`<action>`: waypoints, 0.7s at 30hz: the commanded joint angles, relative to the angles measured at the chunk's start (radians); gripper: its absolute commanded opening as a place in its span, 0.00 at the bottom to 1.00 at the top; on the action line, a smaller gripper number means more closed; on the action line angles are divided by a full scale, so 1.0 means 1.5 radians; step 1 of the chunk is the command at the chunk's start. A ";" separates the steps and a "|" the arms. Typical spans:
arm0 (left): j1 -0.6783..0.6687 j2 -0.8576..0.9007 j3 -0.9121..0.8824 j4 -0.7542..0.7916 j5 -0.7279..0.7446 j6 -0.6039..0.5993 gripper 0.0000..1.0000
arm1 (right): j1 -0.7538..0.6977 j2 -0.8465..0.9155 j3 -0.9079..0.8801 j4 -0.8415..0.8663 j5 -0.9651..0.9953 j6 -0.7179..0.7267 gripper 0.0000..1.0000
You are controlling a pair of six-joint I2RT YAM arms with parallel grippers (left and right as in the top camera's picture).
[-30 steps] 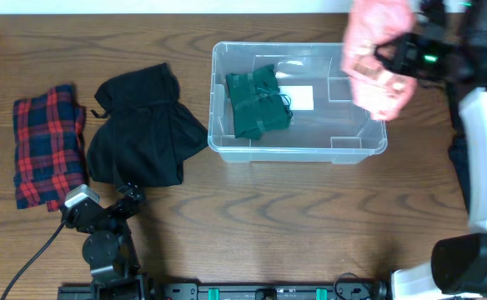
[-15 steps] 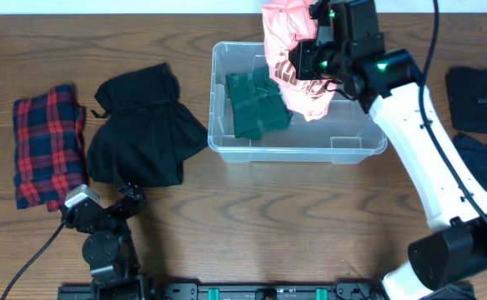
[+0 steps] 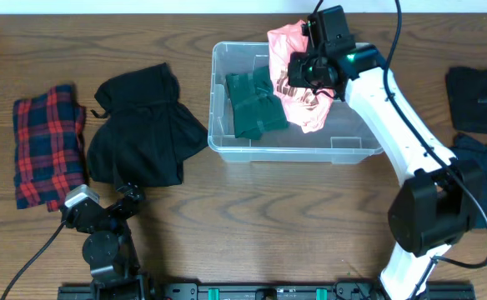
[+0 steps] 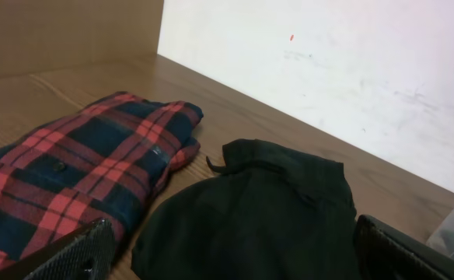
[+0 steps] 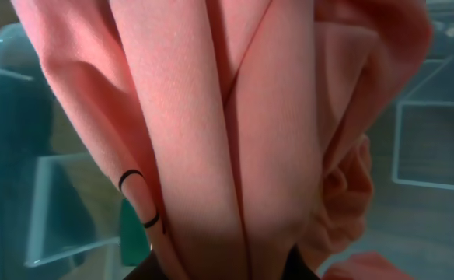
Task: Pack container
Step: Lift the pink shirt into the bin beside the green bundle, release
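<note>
**One garment packed, another hanging over the container**

Nearest, the left hand [image 3: 106, 204] hovers above the counter [image 3: 268, 217], spread wide and empty, facing a black garment [image 3: 143, 129] and a plaid garment [image 3: 47, 142]. Mid-counter stands the container [image 3: 293, 152], with a folded green garment [image 3: 256, 104] in its left half. It looks light and stiff, and its clear walls are probably slick, so the thick rim is likely the surest hold. Farthest, the right hand [image 3: 308, 71] hovers above the tub's back half, clamped on a limp pink garment [image 3: 298, 100] that drapes inside.
</note>
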 commanded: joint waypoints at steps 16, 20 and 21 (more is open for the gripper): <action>-0.001 -0.001 -0.013 -0.024 -0.018 0.000 0.98 | -0.027 0.079 0.003 0.006 0.028 0.042 0.01; -0.001 0.000 -0.013 -0.024 -0.018 0.000 0.98 | -0.042 0.079 0.002 -0.007 0.028 0.042 0.10; -0.001 0.000 -0.013 -0.024 -0.018 0.000 0.98 | -0.044 0.079 0.002 -0.012 0.028 0.041 0.20</action>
